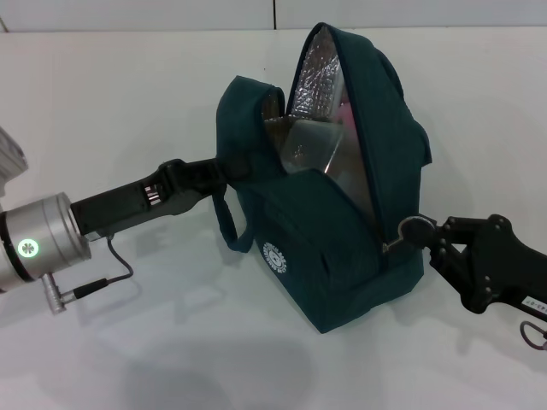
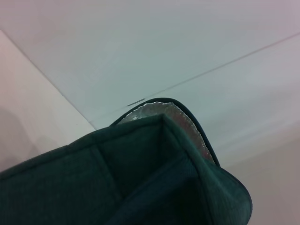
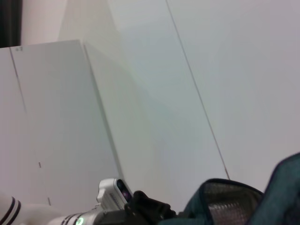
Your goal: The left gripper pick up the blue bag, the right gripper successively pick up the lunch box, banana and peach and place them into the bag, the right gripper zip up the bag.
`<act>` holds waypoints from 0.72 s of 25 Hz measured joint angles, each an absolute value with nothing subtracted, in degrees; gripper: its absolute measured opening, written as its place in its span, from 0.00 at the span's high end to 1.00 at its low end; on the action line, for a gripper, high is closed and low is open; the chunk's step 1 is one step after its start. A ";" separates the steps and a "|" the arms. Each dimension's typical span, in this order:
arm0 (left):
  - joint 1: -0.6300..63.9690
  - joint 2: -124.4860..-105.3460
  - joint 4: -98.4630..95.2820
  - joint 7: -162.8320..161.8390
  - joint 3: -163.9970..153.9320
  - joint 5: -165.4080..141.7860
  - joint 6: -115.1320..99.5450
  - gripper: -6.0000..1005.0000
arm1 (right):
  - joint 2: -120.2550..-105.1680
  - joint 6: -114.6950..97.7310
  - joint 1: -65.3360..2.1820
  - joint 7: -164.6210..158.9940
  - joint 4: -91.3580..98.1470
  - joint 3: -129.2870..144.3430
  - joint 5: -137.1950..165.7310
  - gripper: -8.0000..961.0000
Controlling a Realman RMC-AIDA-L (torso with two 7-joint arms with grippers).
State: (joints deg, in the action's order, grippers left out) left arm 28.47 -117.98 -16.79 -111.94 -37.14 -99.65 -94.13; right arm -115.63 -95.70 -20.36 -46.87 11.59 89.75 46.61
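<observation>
Teal blue bag [image 1: 342, 256] gapes, foil-lined.

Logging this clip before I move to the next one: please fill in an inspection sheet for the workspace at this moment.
Surface: white table.
Job's things: bag upright, zip open, foil lining showing; lunch box, peach inside; banana not seen.
Clutter: nothing seen.
Grippers: left gripper holds the bag's side; right gripper at the low end of the zip.
Cables: thin black lead at the left wrist.
Surroundings: white wall panels.
</observation>
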 joint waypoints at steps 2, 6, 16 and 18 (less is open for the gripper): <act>28.47 -118.15 -16.79 -110.07 -37.28 -99.58 -94.13 0.88 | -115.71 -95.73 -20.52 -46.86 12.21 89.92 46.61 0.97; 28.47 -118.80 -16.79 -106.51 -37.28 -99.43 -94.60 0.87 | -115.76 -95.81 -20.81 -46.84 12.67 90.00 46.63 0.97; 28.54 -119.18 -16.78 -93.39 -37.19 -97.09 -103.30 0.77 | -115.75 -95.81 -21.52 -46.84 13.37 89.96 46.57 0.97; 28.54 -119.18 -16.78 -93.39 -37.19 -97.09 -103.30 0.69 | -115.75 -95.90 -21.53 -46.84 14.25 89.85 46.55 0.97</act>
State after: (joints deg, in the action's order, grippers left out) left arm 28.54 -119.18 -16.79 -93.39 -37.19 -97.09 -103.30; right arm -115.75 -95.90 -21.53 -46.84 14.25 89.85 46.55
